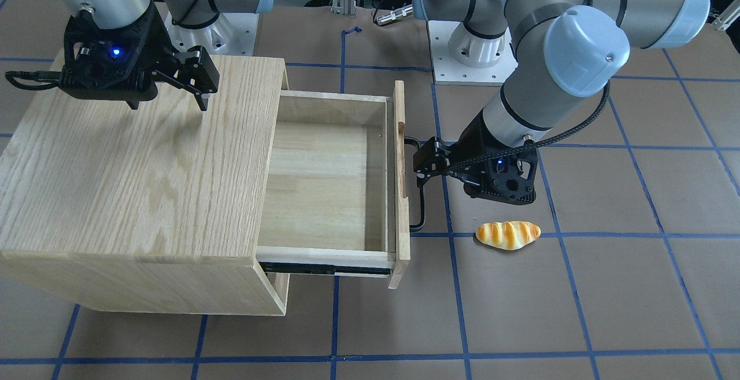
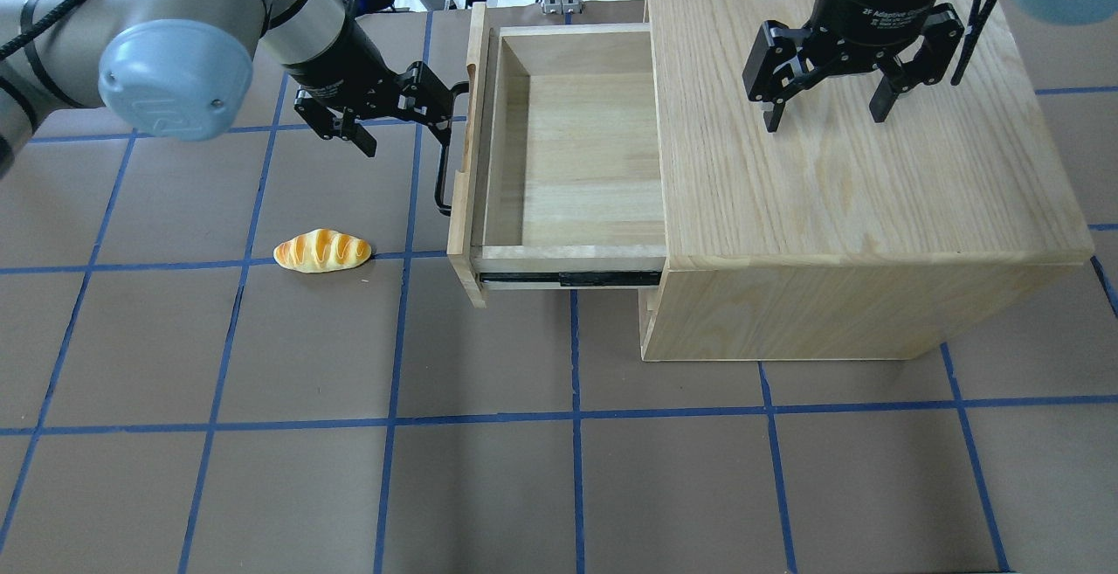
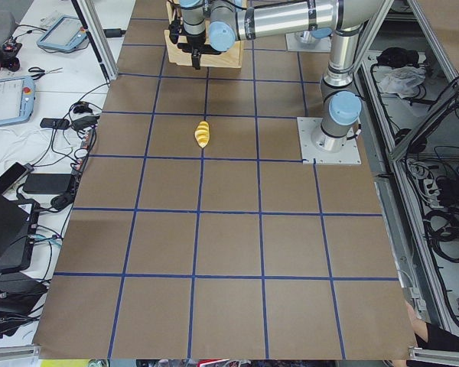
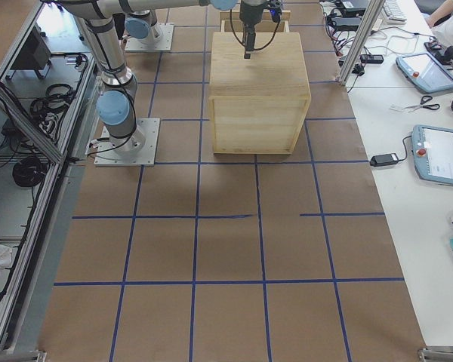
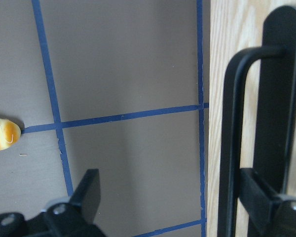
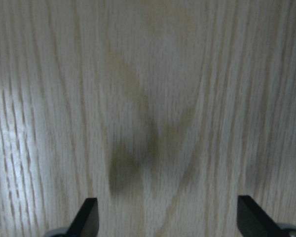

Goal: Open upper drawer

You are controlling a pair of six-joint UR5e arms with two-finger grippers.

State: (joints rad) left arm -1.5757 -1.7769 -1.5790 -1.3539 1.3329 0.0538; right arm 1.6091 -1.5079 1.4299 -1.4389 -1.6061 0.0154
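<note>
The upper drawer (image 1: 324, 183) stands pulled well out of the oak cabinet (image 1: 127, 177), its inside bare and a black slide rail showing; it also shows in the overhead view (image 2: 576, 155). Its black bar handle (image 2: 441, 181) is on the front panel. My left gripper (image 2: 402, 128) is open at the handle (image 5: 229, 123): one finger (image 5: 259, 195) sits right by the bar, the other (image 5: 89, 192) hangs over the table. My right gripper (image 2: 825, 118) is open and empty just above the cabinet top (image 6: 148, 98).
A toy bread roll (image 2: 321, 251) lies on the brown table a little in front of the drawer's front panel, near my left gripper (image 1: 445, 180). Blue tape lines grid the table. A lower drawer front shows under the open drawer.
</note>
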